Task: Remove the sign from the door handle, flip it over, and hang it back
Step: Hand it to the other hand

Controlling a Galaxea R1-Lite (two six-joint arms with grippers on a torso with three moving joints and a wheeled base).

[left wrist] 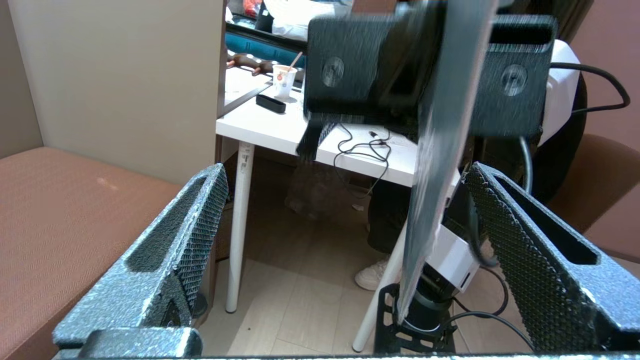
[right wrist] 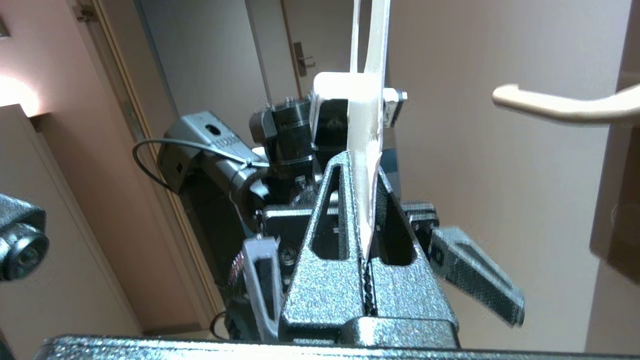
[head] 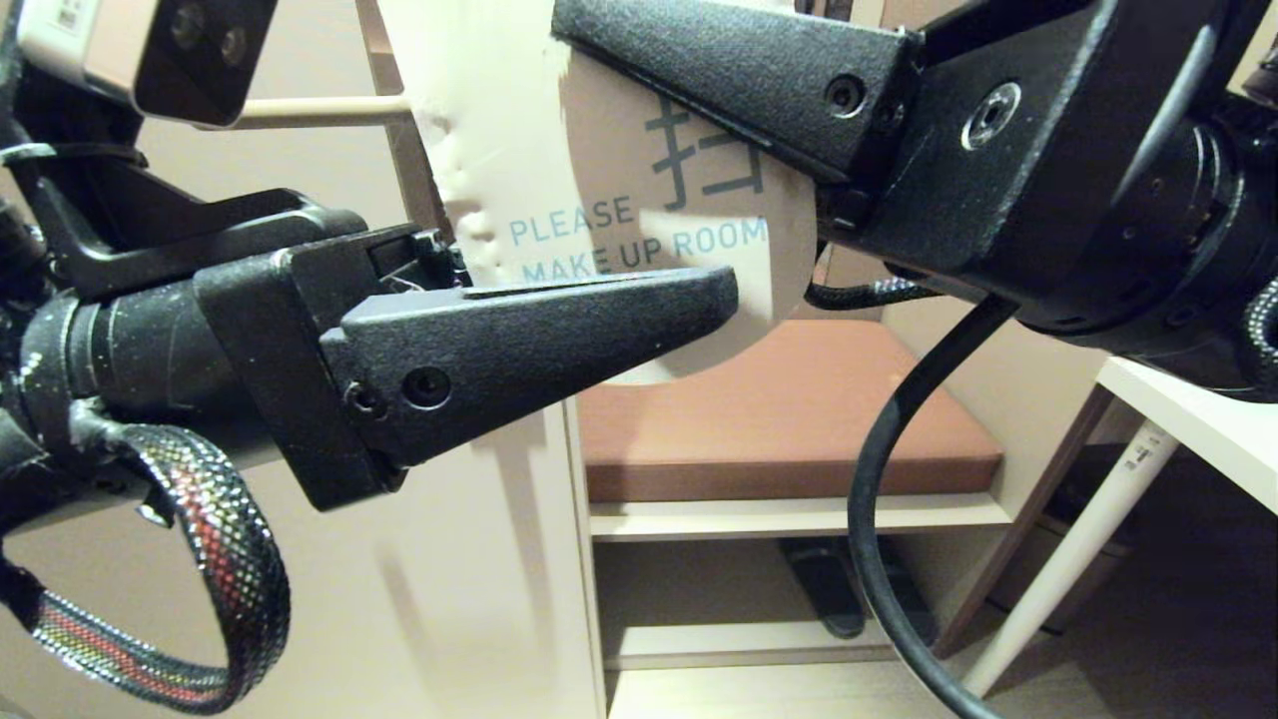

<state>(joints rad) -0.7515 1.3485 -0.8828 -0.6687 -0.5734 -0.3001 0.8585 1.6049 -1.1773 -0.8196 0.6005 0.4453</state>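
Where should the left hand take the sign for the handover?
On the sign's free rounded end, edge-on, one finger each side of the flat card, which already stands between the open left hand's fingers. The right hand pinches the other end.

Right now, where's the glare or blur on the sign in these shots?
Head view: the sign is washed out on its left part, but MAKE UP ROOM stays readable. Left wrist view: the sign is a smeared pale grey strip between the open left gripper fingers. Right wrist view: its edge, pinched by the right gripper, glows white.

sign [head: 689,230] reads "PLEASE MAKE UP ROOM"
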